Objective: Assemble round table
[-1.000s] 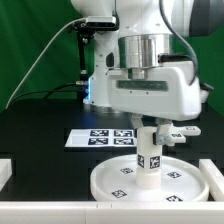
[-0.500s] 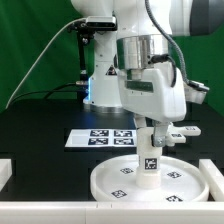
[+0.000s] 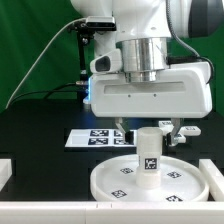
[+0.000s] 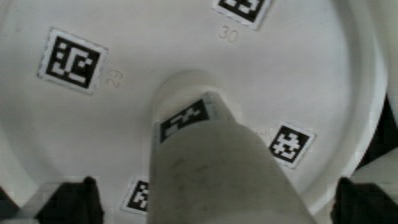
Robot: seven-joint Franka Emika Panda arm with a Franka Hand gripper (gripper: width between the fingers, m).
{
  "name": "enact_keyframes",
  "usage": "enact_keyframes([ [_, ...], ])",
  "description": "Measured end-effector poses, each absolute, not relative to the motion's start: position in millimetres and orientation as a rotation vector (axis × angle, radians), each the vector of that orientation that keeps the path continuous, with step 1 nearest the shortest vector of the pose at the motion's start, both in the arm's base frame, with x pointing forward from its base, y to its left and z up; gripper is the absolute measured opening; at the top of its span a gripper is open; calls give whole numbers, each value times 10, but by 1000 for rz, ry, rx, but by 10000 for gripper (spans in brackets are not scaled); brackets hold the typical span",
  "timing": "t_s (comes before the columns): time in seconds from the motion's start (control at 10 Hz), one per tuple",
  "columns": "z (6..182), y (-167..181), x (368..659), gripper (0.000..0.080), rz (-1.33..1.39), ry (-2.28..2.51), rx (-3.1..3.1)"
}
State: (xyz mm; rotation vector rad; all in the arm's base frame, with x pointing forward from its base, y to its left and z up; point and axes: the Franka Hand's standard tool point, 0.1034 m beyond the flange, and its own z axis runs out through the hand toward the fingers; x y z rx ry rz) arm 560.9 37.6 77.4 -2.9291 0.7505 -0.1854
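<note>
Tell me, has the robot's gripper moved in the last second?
Yes. The gripper has swivelled on the spot over the short white plastic leg; its broad face now runs along the marker board, not askew.

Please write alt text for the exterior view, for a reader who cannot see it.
A short white leg stands upright in the middle of the round disc, and the robot's pincer hangs open right over the leg's top. Both are on a black table, with the marker board lying behind the disc.
</note>
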Motion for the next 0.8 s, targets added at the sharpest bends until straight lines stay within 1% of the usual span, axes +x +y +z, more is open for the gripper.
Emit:
enact_keyframes([
  [0.1,774,375,5609,649,-190,667,-2954],
  [0.4,789,416,5620,649,-209,-218,-3092],
  [0.5,785,432,5608,649,-181,-378,-3087],
  [0.6,784,410,5608,649,-183,-378,-3089],
  [0.8,782,379,5610,649,-180,-585,-3075],
])
